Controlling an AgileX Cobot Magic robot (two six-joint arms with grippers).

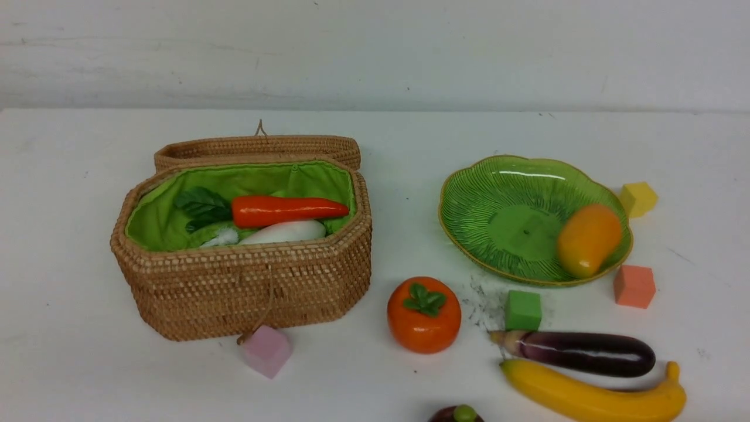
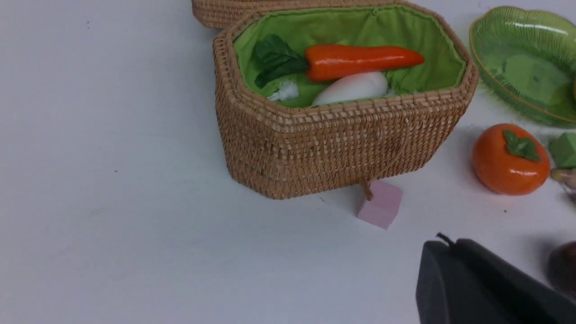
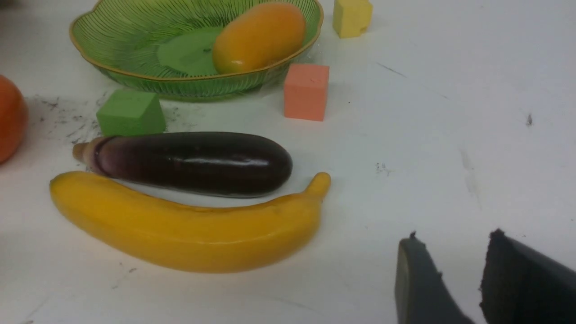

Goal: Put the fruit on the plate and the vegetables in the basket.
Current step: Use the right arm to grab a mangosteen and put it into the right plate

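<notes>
Mango (image 1: 589, 240) rests on the green plate (image 1: 521, 231), left claw (image 2: 443, 243) closed.

Front camera high between the arms, facing forward and down; wrist cameras closer, left sharing its basket (image 1: 252, 293), right its eggplant (image 1: 586, 353).

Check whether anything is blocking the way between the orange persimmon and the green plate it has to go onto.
Nothing visible stands between the persimmon and the plate. The green cube sits close by, in front of the plate, but off to the right of the direct path.
</notes>
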